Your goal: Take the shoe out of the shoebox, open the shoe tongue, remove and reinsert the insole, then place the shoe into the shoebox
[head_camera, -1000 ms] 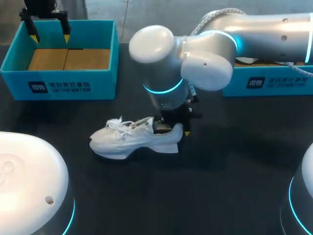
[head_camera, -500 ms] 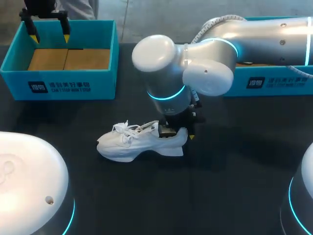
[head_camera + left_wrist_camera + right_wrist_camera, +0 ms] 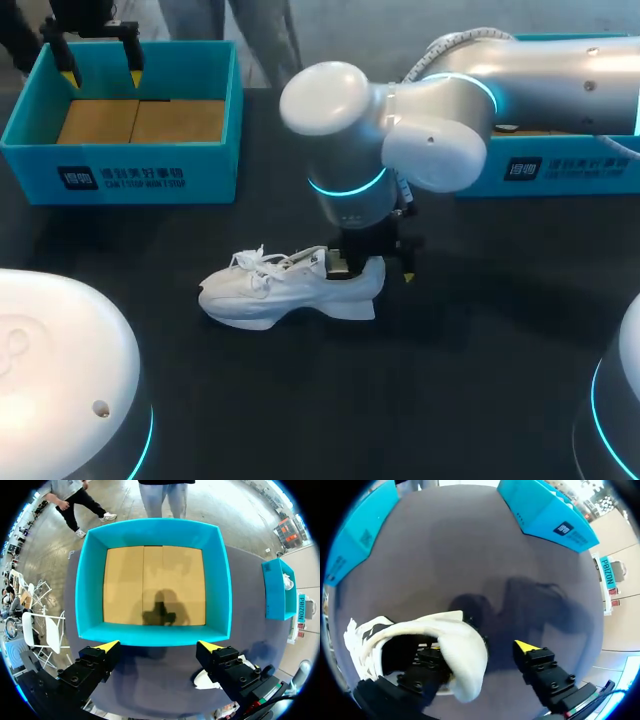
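White from toe to heel, the shoe (image 3: 285, 292) stands on its sole near the middle of the dark counter (image 3: 480, 380). Its toe points to nine o'clock and its heel to three, and it is out of the shoebox (image 3: 120, 178) that sits at its ten o'clock. Our right fingers (image 3: 372, 270) straddle the heel: one reaches down inside the collar, and the other hangs behind the heel with a gap showing in the wrist view. They are parted around the heel wall without pinching it. Our left fingers (image 3: 100, 70) hover wide apart above the shoebox, holding nothing. We judge the shoe light and soft: the upper should fold, the laces flop, and the whole thing slide on the counter if nudged. The heel collar looks like the firmest hold. For the tongue we would pinch its free edge by the laces while the other arm steadies the heel.
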You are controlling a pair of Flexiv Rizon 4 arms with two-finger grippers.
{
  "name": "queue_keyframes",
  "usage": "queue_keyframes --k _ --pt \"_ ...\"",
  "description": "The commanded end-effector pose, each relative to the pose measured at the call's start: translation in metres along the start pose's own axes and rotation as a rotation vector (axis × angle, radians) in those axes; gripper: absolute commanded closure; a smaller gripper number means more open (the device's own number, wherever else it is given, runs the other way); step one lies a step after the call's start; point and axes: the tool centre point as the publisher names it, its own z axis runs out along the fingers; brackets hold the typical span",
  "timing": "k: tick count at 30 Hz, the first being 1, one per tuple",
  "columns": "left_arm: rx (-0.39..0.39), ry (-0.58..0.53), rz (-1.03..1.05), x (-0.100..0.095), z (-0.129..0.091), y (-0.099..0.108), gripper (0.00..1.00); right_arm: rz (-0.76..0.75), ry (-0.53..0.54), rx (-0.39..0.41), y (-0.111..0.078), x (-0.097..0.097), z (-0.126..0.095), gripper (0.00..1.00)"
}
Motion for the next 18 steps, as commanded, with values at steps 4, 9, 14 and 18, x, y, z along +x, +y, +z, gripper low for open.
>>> queue_keyframes --k 4,9,14,18 --pt "-0.001 -0.001 0.000 0.000 0.000 0.000 0.00 0.011 0.063 -0.003 -0.003 -0.010 -0.015 0.00" --pt "-0.001 -0.001 0.000 0.000 0.000 0.000 0.00 -0.002 0.090 -0.009 0.000 -0.006 -0.030 0.00" --pt "-0.001 -0.001 0.000 0.000 0.000 0.000 0.00 -0.055 0.166 -0.035 0.000 -0.001 -0.051 0.00" --pt "-0.001 -0.001 0.000 0.000 0.000 0.000 0.00 -0.141 0.226 -0.065 0.000 0.001 -0.061 0.00"
